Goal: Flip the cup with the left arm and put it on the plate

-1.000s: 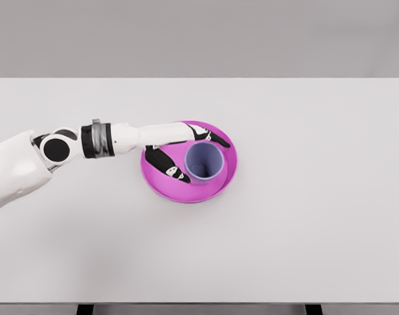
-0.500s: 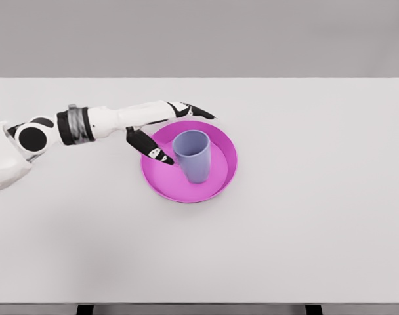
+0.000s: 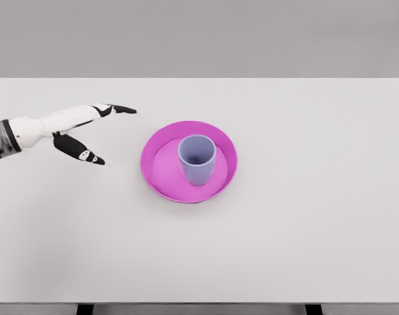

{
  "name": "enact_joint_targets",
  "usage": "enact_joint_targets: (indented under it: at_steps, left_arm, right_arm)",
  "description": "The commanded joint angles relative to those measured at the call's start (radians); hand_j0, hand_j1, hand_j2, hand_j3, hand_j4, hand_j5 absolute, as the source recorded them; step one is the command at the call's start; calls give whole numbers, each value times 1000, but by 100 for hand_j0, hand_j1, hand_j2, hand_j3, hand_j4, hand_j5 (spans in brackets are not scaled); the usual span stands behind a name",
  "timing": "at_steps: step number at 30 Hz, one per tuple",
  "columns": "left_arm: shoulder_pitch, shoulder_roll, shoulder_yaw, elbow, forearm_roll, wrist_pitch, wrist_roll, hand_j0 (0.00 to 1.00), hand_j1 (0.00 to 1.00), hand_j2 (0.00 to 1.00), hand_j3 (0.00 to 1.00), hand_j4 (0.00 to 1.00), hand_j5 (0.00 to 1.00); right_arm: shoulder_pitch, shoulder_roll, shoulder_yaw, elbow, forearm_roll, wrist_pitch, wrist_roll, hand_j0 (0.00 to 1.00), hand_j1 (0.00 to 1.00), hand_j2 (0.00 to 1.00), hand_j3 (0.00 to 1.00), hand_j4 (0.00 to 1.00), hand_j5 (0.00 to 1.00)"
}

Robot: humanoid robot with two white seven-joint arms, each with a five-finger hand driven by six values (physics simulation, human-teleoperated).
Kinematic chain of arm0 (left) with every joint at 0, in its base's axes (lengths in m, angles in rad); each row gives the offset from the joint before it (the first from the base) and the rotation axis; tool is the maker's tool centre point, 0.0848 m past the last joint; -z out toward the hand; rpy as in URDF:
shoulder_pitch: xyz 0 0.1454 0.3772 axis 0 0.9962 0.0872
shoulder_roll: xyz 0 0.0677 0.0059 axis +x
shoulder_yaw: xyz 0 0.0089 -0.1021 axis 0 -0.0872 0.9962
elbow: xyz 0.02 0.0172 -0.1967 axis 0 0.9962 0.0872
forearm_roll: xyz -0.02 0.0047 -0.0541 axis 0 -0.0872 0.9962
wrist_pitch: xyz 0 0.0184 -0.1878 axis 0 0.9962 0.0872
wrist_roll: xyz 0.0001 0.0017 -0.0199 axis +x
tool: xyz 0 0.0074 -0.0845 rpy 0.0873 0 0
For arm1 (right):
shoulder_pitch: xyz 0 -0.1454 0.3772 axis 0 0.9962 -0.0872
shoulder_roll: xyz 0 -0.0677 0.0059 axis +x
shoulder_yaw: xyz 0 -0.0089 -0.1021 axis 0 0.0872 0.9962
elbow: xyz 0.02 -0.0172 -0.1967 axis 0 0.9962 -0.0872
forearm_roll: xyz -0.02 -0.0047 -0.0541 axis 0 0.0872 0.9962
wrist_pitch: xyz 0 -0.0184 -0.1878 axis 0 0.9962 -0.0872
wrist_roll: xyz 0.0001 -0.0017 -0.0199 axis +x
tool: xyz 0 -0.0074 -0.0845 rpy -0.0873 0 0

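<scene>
A lavender cup (image 3: 197,159) stands upright, mouth up, in the middle of a magenta plate (image 3: 161,174) near the table's centre. My left hand (image 3: 107,133) hovers over the table to the left of the plate, well apart from it, fingers spread and holding nothing. Its thumb points down-right and its long fingers point right. The right arm does not show.
The white table (image 3: 304,230) stretches across the view, its front edge along the bottom and its far edge against a grey wall. Nothing else lies on it.
The left hand has let go of the cup and drawn back to the left, off the plate. The cup stays upright on the plate.
</scene>
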Motion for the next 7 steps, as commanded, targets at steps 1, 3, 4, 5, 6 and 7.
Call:
enact_joint_targets:
  at_steps: [1, 3, 4, 5, 6, 7]
  left_arm:
    - [0, 26, 32, 13, -2, 2, 0, 100, 100, 100, 100, 100, 100]
    - [2, 26, 32, 31, -8, 2, 0, 100, 100, 100, 100, 100, 100]
    - [5, 26, 32, 39, -8, 2, 0, 100, 100, 100, 100, 100, 100]
    - [12, 26, 33, 51, -8, 2, 0, 100, 100, 100, 100, 100, 100]
    - [14, 26, 33, 52, -8, 2, 0, 100, 100, 100, 100, 100, 100]
    - [12, 26, 35, 51, -8, 2, 0, 100, 100, 100, 100, 100, 100]
  right_arm:
    - [0, 0, 0, 0, 0, 0, 0, 100, 100, 100, 100, 100, 100]
    - [0, 0, 0, 0, 0, 0, 0, 100, 100, 100, 100, 100, 100]
    - [0, 0, 0, 0, 0, 0, 0, 100, 100, 100, 100, 100, 100]
    - [0, 0, 0, 0, 0, 0, 0, 100, 100, 100, 100, 100, 100]
    - [0, 0, 0, 0, 0, 0, 0, 100, 100, 100, 100, 100, 100]
    - [0, 0, 0, 0, 0, 0, 0, 100, 100, 100, 100, 100, 100]
